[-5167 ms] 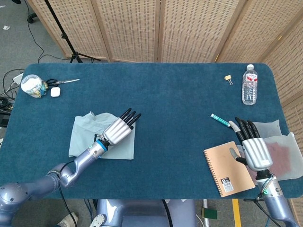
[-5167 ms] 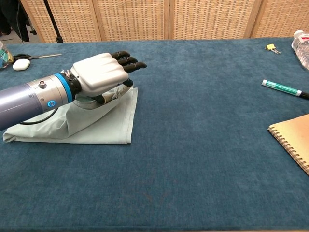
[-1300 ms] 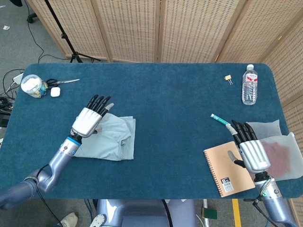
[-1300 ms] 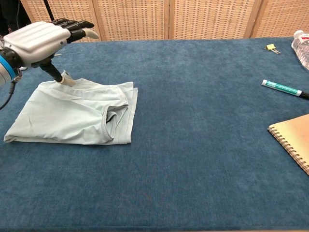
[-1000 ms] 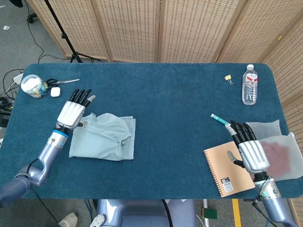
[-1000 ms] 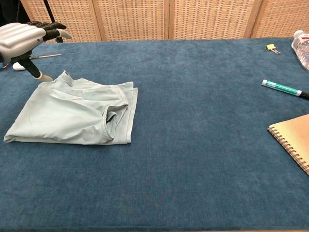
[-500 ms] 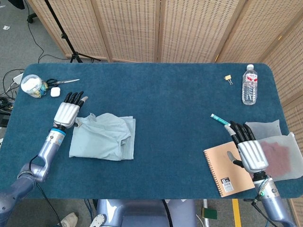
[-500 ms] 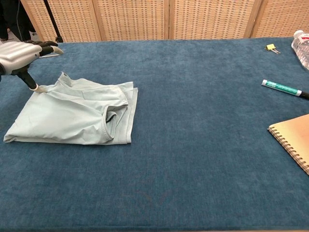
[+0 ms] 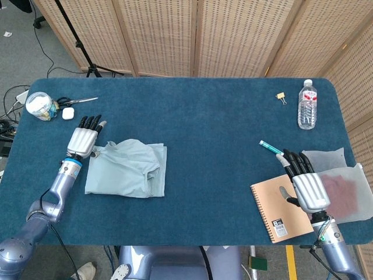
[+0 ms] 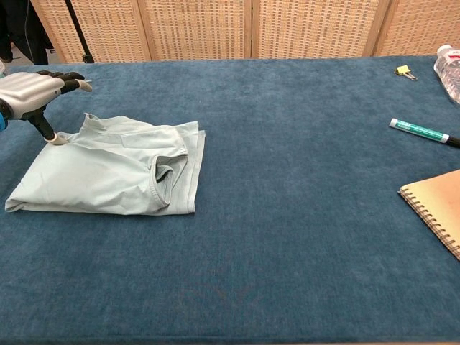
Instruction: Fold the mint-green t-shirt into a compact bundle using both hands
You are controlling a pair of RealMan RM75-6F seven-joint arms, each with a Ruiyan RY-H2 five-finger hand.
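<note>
The mint-green t-shirt (image 9: 128,169) lies folded into a rough rectangle on the left part of the blue table (image 9: 210,116), with an opening facing right (image 10: 164,172). My left hand (image 9: 83,140) hovers at the shirt's far left corner with fingers stretched out. In the chest view the left hand (image 10: 32,86) points its thumb down, the tip touching the cloth edge, and it holds nothing. My right hand (image 9: 306,185) is held open over a tan notebook (image 9: 280,211) at the front right, far from the shirt. The chest view does not show the right hand.
A teal marker (image 10: 420,131) and the notebook corner (image 10: 438,208) lie at the right. A water bottle (image 9: 307,105) and binder clip (image 9: 281,97) sit far right. A jar (image 9: 39,105), scissors (image 9: 78,101) and a small white case (image 9: 67,114) sit far left. A plastic bag (image 9: 344,186) lies beside my right hand.
My left hand has come off the top of the shirt and moved left to its far corner. The shirt's corner shifted slightly. The right hand has barely moved.
</note>
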